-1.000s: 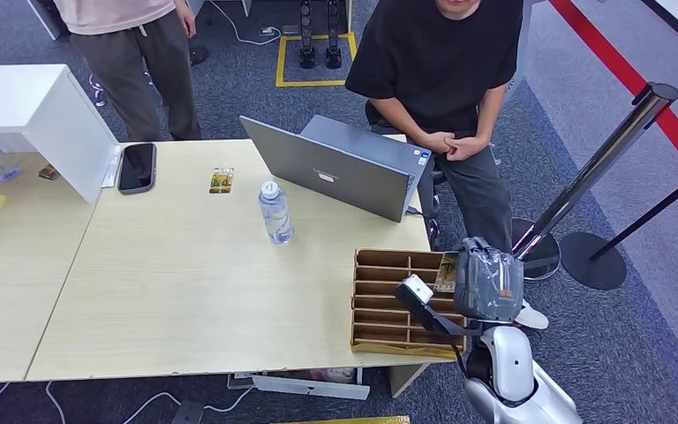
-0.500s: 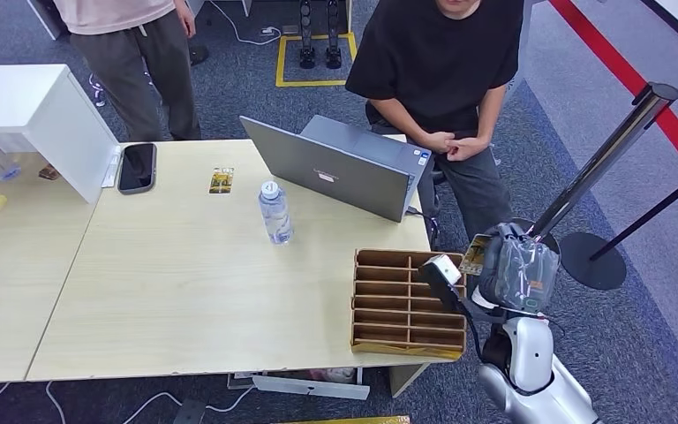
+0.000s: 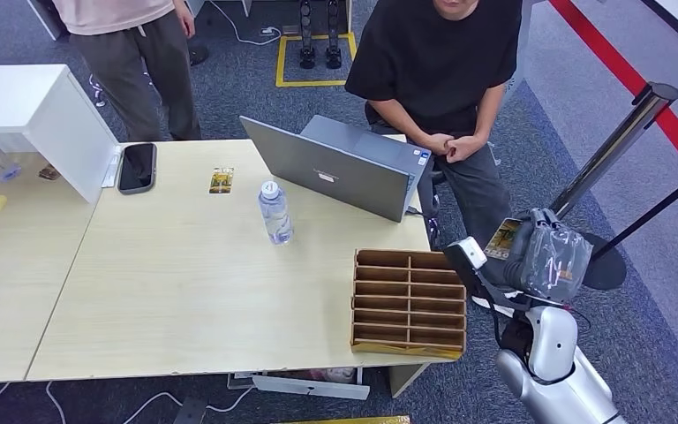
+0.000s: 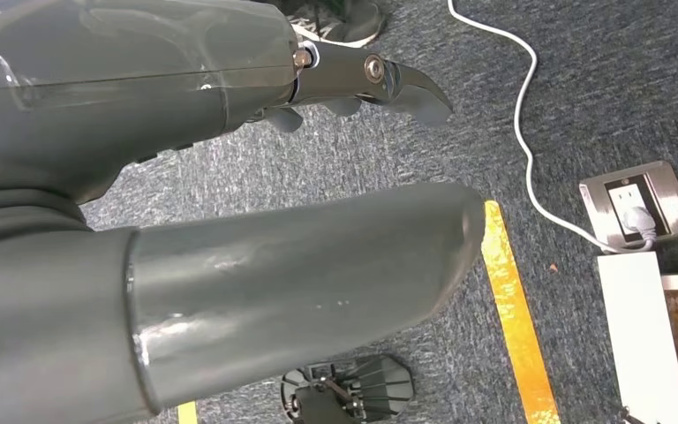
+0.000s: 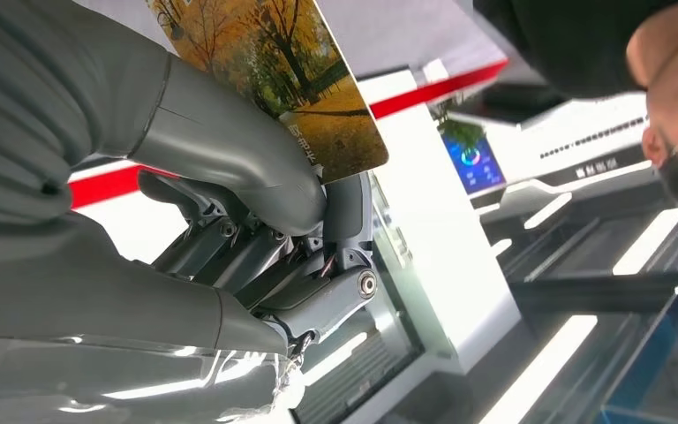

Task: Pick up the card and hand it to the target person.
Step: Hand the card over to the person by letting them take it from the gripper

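head view: the right hand (image 3: 547,256) holds the card (image 3: 502,238) off the table's (image 3: 185,291) edge, near the seated person (image 3: 446,97). left wrist view: the left hand (image 4: 229,177) is open, holding nothing. right wrist view: thumb presses the card against the fingers (image 5: 344,212).

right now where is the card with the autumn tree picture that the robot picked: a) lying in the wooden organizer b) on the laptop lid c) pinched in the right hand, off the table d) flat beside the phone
c: the card sits pinched by the right hand, whose fingers clamp it, out past the table edge, clear of the wooden organizer.
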Robot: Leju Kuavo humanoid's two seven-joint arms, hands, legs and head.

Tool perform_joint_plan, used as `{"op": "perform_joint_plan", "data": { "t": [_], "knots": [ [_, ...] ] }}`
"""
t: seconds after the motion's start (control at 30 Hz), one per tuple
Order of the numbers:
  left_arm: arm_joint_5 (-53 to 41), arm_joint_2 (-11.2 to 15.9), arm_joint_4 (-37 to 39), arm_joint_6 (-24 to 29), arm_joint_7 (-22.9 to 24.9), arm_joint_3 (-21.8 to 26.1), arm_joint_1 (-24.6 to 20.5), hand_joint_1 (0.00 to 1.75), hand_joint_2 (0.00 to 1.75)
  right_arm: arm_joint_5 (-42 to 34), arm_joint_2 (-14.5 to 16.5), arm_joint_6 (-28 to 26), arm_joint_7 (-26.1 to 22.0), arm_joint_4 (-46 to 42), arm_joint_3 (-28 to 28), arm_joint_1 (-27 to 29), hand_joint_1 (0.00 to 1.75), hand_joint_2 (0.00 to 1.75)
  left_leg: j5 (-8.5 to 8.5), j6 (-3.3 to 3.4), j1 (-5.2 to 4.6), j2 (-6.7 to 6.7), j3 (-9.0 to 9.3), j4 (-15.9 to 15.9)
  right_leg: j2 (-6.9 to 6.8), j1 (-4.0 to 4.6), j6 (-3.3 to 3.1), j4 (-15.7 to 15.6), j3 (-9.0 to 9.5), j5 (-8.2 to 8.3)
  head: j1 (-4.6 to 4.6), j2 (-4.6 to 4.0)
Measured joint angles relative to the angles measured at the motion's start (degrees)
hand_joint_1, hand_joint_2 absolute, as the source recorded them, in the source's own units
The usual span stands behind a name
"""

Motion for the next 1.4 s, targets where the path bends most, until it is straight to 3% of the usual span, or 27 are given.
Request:
{"op": "perform_joint_plan", "data": {
  "t": [0.33,0.63,1.0,1.4],
  "knots": [
    [-0.7,0.1,0.0,-0.6,0.9,-1.4,-1.0,0.00,0.00,3.4,-5.1,2.6,-0.6,-3.3,-6.7,-3.6,1.75,1.75,0.00,0.01,-0.03,0.00,-0.01,0.1,0.00,-0.03,0.05,0.0,0.00,0.03,0.00,0.00],
    [-0.7,0.2,0.0,-1.1,1.1,-2.7,-1.7,0.00,0.00,6.7,-7.2,4.7,-2.0,-2.5,-7.5,-5.7,1.75,1.75,0.00,0.01,-0.01,-0.01,-0.02,0.1,-0.01,-0.02,0.05,0.0,0.00,0.04,-0.02,0.00],
    [-0.7,0.2,0.0,-1.2,1.3,-3.8,-1.8,0.00,0.00,9.4,-7.5,10.0,-4.1,2.7,-5.8,-6.7,1.75,1.75,0.00,0.01,-0.02,-0.02,-0.08,0.0,-0.03,-0.02,0.05,0.0,0.00,0.04,-0.01,0.00],
    [-0.7,0.2,0.0,-1.2,1.7,-4.6,-2.1,0.00,0.00,3.3,-6.1,7.6,-3.7,8.8,-2.6,-7.4,1.75,1.75,0.00,0.01,-0.01,-0.04,-0.09,0.0,-0.03,-0.02,0.05,0.0,0.00,0.03,-0.01,0.00]
  ]
}}
